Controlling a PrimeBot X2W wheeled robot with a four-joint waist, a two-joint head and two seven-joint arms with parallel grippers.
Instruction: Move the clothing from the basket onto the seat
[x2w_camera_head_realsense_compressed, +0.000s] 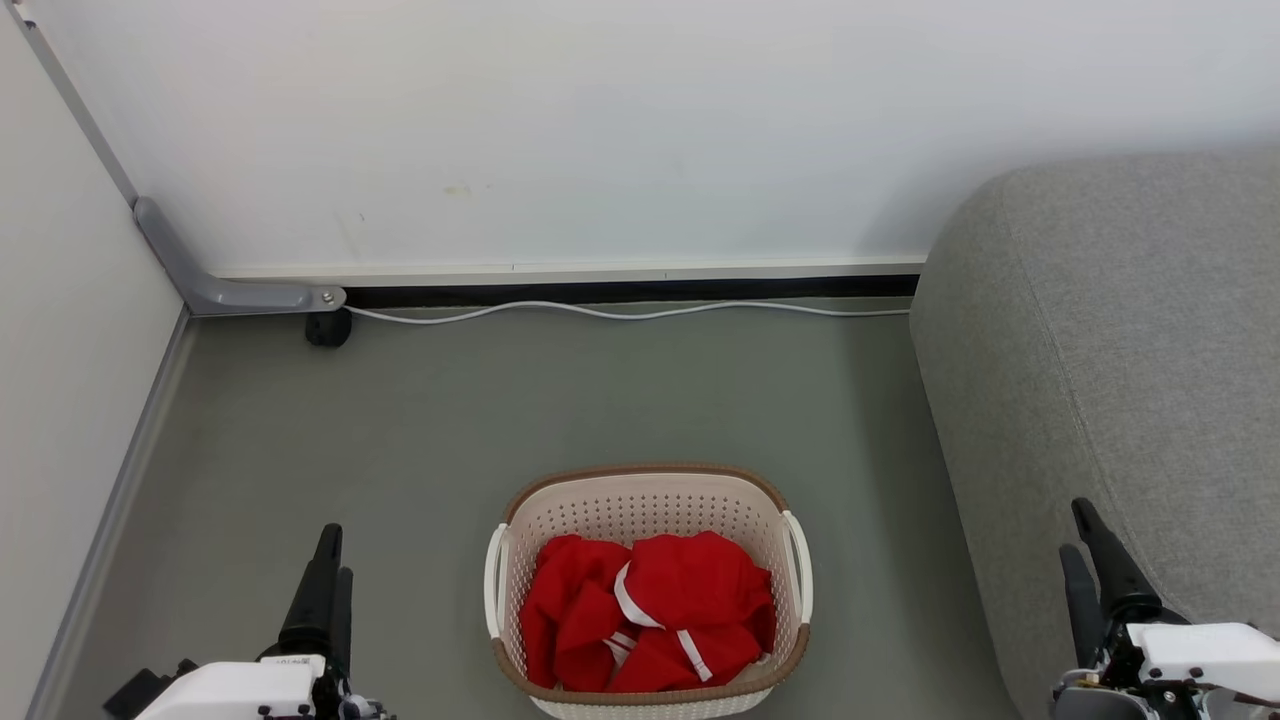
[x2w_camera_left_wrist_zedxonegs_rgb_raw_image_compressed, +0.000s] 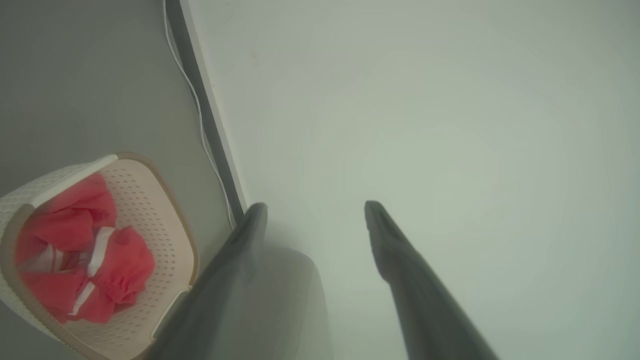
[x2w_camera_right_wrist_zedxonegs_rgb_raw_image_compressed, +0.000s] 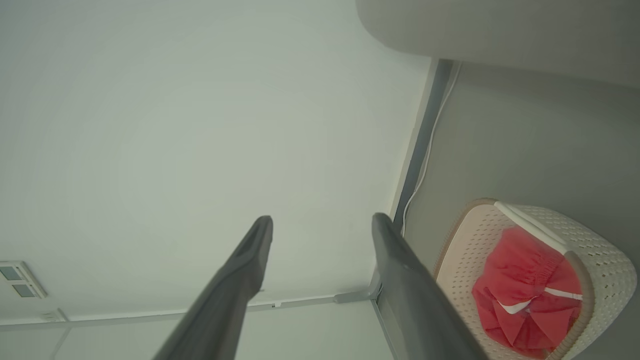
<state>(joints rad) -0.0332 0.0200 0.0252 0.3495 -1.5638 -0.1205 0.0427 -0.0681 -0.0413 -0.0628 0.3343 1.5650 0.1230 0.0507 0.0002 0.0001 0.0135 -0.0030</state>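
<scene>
Clothing: soft red garments with white trim, all inside the cream perforated plastic basket.
Seat: large grey fabric sofa, no garment on it yet.
Fingers: left gripper and right gripper spread wide, holding nothing.
Left: the whole transfer.

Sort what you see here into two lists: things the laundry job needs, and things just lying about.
For the job: clothing, basket, sofa, left gripper, right gripper.

Just lying about: white cable, grey bracket, black wheel.
</scene>
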